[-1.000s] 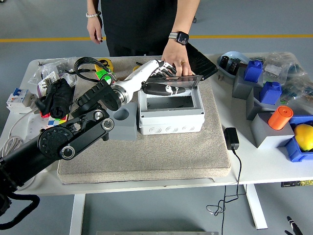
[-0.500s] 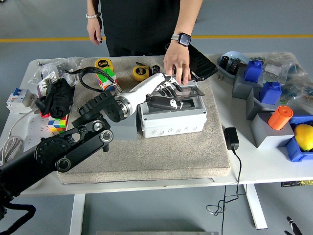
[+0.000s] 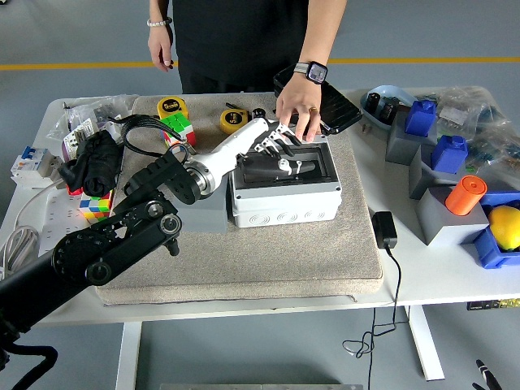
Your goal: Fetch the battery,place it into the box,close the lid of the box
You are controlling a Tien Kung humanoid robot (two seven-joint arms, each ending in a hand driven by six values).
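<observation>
Left robot hand, as I see it, lies with fingers curled on the lid of the grey box, gripping nothing. Box sits on the mat on the desk; I cannot spot the battery. A person's hand touches the lid's far edge.

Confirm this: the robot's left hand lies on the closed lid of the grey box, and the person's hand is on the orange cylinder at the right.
Partly wrong. In the head view the person's hand rests at the far edge of the grey box, not on the orange cylinder. The robot's left hand does lie on the lowered lid.
</observation>
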